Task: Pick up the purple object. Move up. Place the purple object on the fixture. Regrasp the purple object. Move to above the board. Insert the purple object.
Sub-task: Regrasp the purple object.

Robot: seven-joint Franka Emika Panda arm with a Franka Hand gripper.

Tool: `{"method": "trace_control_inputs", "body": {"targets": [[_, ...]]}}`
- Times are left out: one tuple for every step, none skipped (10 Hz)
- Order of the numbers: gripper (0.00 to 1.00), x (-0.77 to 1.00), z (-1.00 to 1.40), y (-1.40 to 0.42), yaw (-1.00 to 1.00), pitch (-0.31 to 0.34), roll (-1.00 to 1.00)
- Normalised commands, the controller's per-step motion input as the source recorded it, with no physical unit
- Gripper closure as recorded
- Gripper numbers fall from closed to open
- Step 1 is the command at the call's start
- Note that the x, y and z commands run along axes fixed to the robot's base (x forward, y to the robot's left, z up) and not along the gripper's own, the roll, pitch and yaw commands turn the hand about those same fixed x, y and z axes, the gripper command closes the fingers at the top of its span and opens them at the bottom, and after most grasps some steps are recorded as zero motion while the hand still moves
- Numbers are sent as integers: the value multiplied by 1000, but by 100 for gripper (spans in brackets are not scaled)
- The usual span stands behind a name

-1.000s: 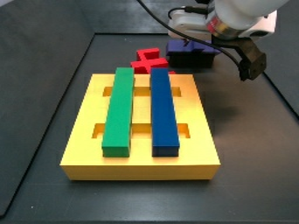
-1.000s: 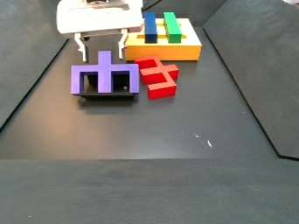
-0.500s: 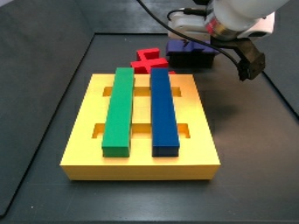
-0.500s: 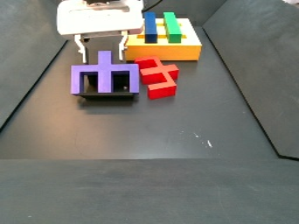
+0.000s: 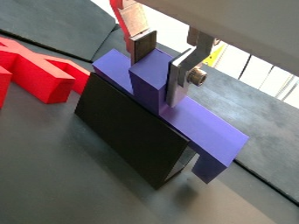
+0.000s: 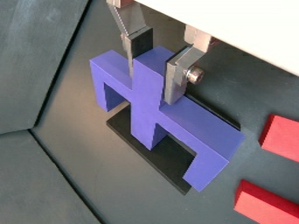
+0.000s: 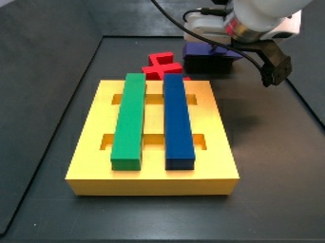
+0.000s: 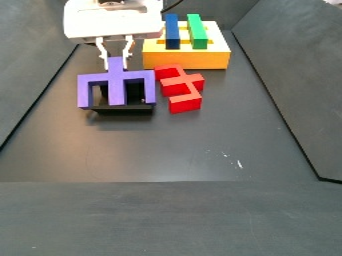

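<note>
The tool (image 6: 158, 63) apparently pinches the purple object's (image 6: 158, 118) central stub atop the fixture (image 5: 128, 144).

Side view shows gripper (image 8: 118, 50) and purple object (image 7: 203, 51).

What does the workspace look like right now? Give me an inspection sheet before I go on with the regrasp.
Surface: dark matte floor, a few pale specks, otherwise bare in front.
Purple object: purple object rests on the fixture, central stub up.
Board: yellow board carries a green bar and a dark-blue bar lying in its slots.
Clutter: red cross-shaped block on the floor beside the fixture.
Gripper: gripper is over the fixture, its fingers either side of the purple stub; whether the pads press it cannot be told.
Cables: black cable runs up behind the arm.
Surroundings: dark raised walls around the floor.
</note>
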Motion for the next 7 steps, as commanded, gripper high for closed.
{"method": "trace_control_inputs", "body": {"targets": [[100, 0, 0, 0, 0, 0, 0], [100, 0, 0, 0, 0, 0, 0], [100, 0, 0, 0, 0, 0, 0], [100, 0, 0, 0, 0, 0, 0], [100, 0, 0, 0, 0, 0, 0], [100, 0, 0, 0, 0, 0, 0], [100, 0, 0, 0, 0, 0, 0]]}}
